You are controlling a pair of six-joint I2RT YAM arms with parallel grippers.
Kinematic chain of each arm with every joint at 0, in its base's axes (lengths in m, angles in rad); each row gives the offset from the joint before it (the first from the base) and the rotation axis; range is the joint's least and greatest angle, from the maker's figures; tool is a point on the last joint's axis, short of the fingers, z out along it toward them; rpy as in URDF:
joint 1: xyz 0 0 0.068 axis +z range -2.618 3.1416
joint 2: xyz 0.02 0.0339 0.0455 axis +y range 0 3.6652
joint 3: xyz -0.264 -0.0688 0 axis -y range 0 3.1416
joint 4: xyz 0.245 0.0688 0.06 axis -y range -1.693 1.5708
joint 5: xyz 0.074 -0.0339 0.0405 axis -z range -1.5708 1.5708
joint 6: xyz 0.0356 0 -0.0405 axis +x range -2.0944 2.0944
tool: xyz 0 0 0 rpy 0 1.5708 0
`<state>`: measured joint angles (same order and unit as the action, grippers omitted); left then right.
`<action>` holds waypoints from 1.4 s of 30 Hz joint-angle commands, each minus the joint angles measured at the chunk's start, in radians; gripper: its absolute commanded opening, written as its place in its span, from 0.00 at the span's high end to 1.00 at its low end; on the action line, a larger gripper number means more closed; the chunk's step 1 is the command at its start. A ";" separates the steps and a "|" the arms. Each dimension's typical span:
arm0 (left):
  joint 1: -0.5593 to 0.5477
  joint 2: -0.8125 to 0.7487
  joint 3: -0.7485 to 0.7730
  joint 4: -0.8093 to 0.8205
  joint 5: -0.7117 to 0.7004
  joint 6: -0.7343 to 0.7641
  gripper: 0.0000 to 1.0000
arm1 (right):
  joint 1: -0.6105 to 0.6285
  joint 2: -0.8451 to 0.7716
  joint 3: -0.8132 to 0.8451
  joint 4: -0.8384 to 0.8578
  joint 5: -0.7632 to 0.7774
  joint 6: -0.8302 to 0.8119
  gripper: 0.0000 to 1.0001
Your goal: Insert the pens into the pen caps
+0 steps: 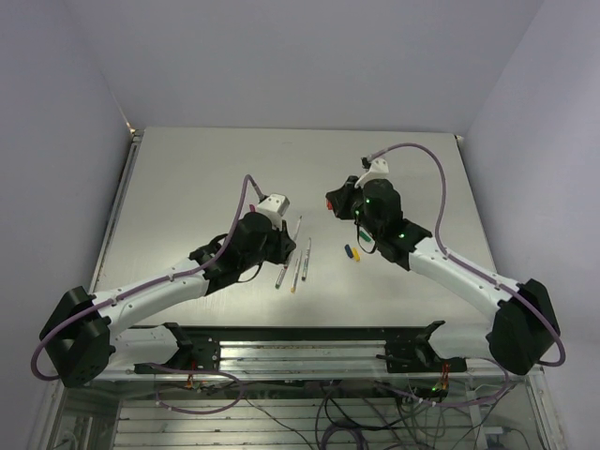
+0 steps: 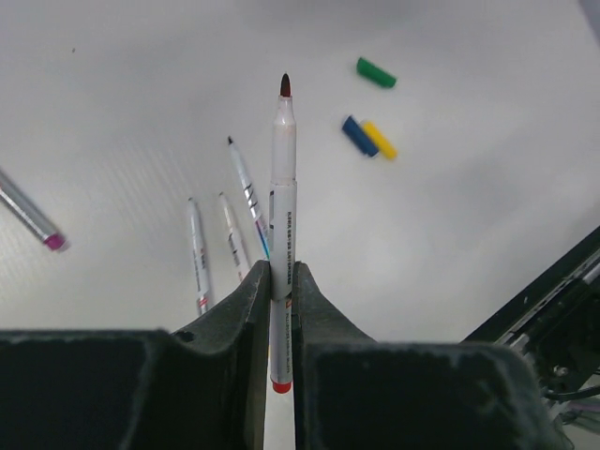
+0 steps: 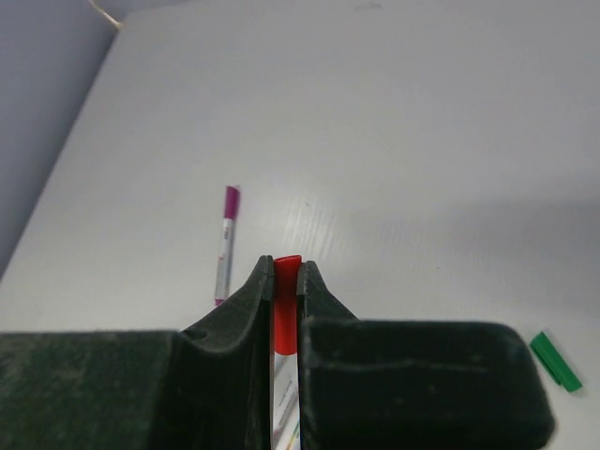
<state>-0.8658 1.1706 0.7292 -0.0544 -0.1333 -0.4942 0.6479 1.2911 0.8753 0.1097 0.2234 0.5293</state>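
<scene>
My left gripper (image 2: 281,269) is shut on the red-tipped pen (image 2: 283,187), which sticks out forward above the table with its tip bare. My right gripper (image 3: 286,274) is shut on the red cap (image 3: 286,291), open end forward. In the top view the left gripper (image 1: 271,217) and right gripper (image 1: 336,202) face each other, a short gap apart. Three uncapped pens (image 2: 232,234) lie side by side on the table (image 1: 187,187). A magenta-capped pen (image 3: 225,246) lies apart. The green cap (image 2: 376,72), blue cap (image 2: 355,135) and yellow cap (image 2: 380,140) lie loose.
The three loose pens lie between the arms in the top view (image 1: 295,267). The blue and yellow caps (image 1: 352,251) touch each other just under the right arm. The table's near edge meets a black metal frame (image 1: 300,339).
</scene>
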 commanded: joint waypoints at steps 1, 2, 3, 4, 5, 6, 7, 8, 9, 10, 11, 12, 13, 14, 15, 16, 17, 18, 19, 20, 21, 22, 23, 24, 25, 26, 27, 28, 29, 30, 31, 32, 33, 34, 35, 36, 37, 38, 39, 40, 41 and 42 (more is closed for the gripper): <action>-0.003 -0.017 0.001 0.134 0.055 0.014 0.93 | 0.005 -0.053 0.018 0.055 -0.044 -0.045 1.00; -0.004 -0.015 0.004 0.137 0.057 0.015 0.93 | 0.004 -0.051 0.046 0.022 -0.051 -0.050 1.00; -0.003 -0.012 0.008 0.137 0.060 0.015 0.93 | 0.004 -0.050 0.077 -0.010 -0.064 -0.056 1.00; -0.004 -0.007 0.011 0.138 0.063 0.017 0.93 | 0.005 -0.051 0.088 -0.028 -0.082 -0.060 1.00; -0.004 -0.004 0.013 0.140 0.068 0.014 0.93 | 0.005 -0.056 0.090 -0.032 -0.100 -0.065 1.00; -0.004 -0.002 0.012 0.144 0.076 0.012 0.93 | 0.004 -0.064 0.083 -0.023 -0.119 -0.071 1.00; -0.003 -0.002 0.008 0.152 0.081 0.009 0.93 | 0.005 -0.074 0.070 -0.008 -0.129 -0.070 1.00; -0.004 -0.003 0.004 0.165 0.089 0.005 0.93 | 0.005 -0.084 0.054 0.012 -0.131 -0.065 1.00; -0.004 -0.006 -0.001 0.176 0.096 0.000 0.93 | 0.004 -0.093 0.039 0.029 -0.131 -0.060 1.00; -0.004 -0.008 -0.005 0.186 0.102 -0.003 0.93 | 0.004 -0.099 0.027 0.043 -0.128 -0.053 1.00; -0.004 -0.011 -0.010 0.200 0.109 -0.006 0.93 | 0.004 -0.103 0.016 0.061 -0.126 -0.047 1.00; -0.004 -0.014 -0.016 0.213 0.115 -0.009 0.93 | 0.004 -0.112 -0.002 0.086 -0.133 -0.045 1.00; -0.004 -0.017 -0.020 0.229 0.121 -0.015 0.93 | 0.004 -0.122 -0.029 0.128 -0.141 -0.043 1.00; -0.004 -0.021 -0.027 0.243 0.126 -0.021 0.93 | 0.004 -0.139 -0.062 0.185 -0.155 -0.041 1.00; -0.003 -0.022 -0.030 0.261 0.131 -0.028 0.93 | 0.004 -0.153 -0.100 0.239 -0.173 -0.044 1.00; -0.004 -0.023 -0.032 0.274 0.133 -0.037 0.93 | 0.005 -0.166 -0.148 0.300 -0.184 -0.048 1.00; -0.004 -0.024 -0.034 0.285 0.136 -0.047 0.93 | 0.005 -0.178 -0.179 0.354 -0.191 -0.049 1.00; -0.004 -0.023 -0.035 0.302 0.141 -0.056 0.93 | 0.006 -0.185 -0.205 0.404 -0.194 -0.046 1.00; -0.004 -0.022 -0.036 0.314 0.148 -0.067 0.93 | 0.006 -0.195 -0.227 0.450 -0.198 -0.043 1.00; -0.003 -0.018 -0.036 0.325 0.155 -0.077 0.93 | 0.006 -0.201 -0.246 0.491 -0.200 -0.041 1.00; -0.003 -0.015 -0.038 0.340 0.166 -0.087 0.93 | 0.007 -0.205 -0.266 0.539 -0.200 -0.037 1.00; -0.003 -0.012 -0.040 0.354 0.176 -0.096 0.93 | 0.009 -0.207 -0.283 0.600 -0.199 -0.029 1.00; -0.003 -0.009 -0.042 0.365 0.183 -0.103 0.93 | 0.010 -0.206 -0.299 0.641 -0.198 -0.024 1.00; -0.003 -0.006 -0.042 0.373 0.189 -0.110 0.93 | 0.010 -0.203 -0.311 0.678 -0.196 -0.020 1.00; -0.003 -0.003 -0.043 0.376 0.193 -0.114 0.93 | 0.012 -0.199 -0.319 0.704 -0.195 -0.013 1.00; -0.003 -0.001 -0.043 0.380 0.196 -0.117 0.93 | 0.012 -0.194 -0.322 0.723 -0.198 -0.009 1.00; -0.003 0.000 -0.045 0.382 0.197 -0.120 0.93 | 0.012 -0.189 -0.325 0.744 -0.203 -0.004 1.00; -0.004 -0.001 -0.045 0.384 0.199 -0.122 0.93 | 0.013 -0.186 -0.326 0.763 -0.209 -0.001 1.00; -0.004 -0.003 -0.046 0.384 0.198 -0.122 0.93 | 0.014 -0.183 -0.328 0.780 -0.214 0.002 1.00; -0.004 -0.005 -0.047 0.384 0.200 -0.122 0.93 | 0.015 -0.181 -0.330 0.795 -0.216 0.002 1.00; -0.003 -0.007 -0.047 0.384 0.201 -0.122 0.93 | 0.016 -0.178 -0.329 0.805 -0.217 0.001 1.00; -0.004 -0.009 -0.047 0.384 0.203 -0.122 0.93 | 0.016 -0.173 -0.327 0.813 -0.214 0.000 1.00; -0.004 -0.010 -0.046 0.383 0.205 -0.121 0.93 | 0.017 -0.169 -0.325 0.821 -0.214 -0.002 1.00; -0.004 -0.011 -0.045 0.383 0.207 -0.121 0.93 | 0.016 -0.163 -0.324 0.830 -0.216 -0.003 1.00; -0.004 -0.013 -0.046 0.385 0.208 -0.121 0.93 | 0.018 -0.157 -0.321 0.836 -0.219 -0.002 1.00; -0.004 -0.015 -0.047 0.387 0.210 -0.122 0.93 | 0.018 -0.152 -0.319 0.841 -0.223 -0.003 1.00; -0.003 -0.015 -0.047 0.389 0.213 -0.124 0.93 | 0.019 -0.147 -0.320 0.847 -0.224 -0.001 1.00; -0.003 -0.017 -0.047 0.393 0.216 -0.124 0.93 | 0.021 -0.141 -0.319 0.853 -0.225 0.000 1.00; -0.004 -0.018 -0.047 0.395 0.219 -0.126 0.93 | 0.022 -0.137 -0.322 0.862 -0.225 -0.001 1.00; -0.003 -0.020 -0.049 0.400 0.224 -0.129 0.93 | 0.023 -0.134 -0.324 0.870 -0.223 -0.002 1.00; -0.003 -0.022 -0.051 0.406 0.226 -0.132 0.93 | 0.024 -0.132 -0.327 0.877 -0.221 -0.003 1.00; -0.004 -0.024 -0.051 0.409 0.230 -0.133 0.93 | 0.025 -0.130 -0.329 0.884 -0.219 -0.004 1.00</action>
<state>-0.8658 1.1706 0.6907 0.2897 0.0566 -0.6140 0.6643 1.1526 0.5549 0.9138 0.0071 0.5240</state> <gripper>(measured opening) 0.192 0.047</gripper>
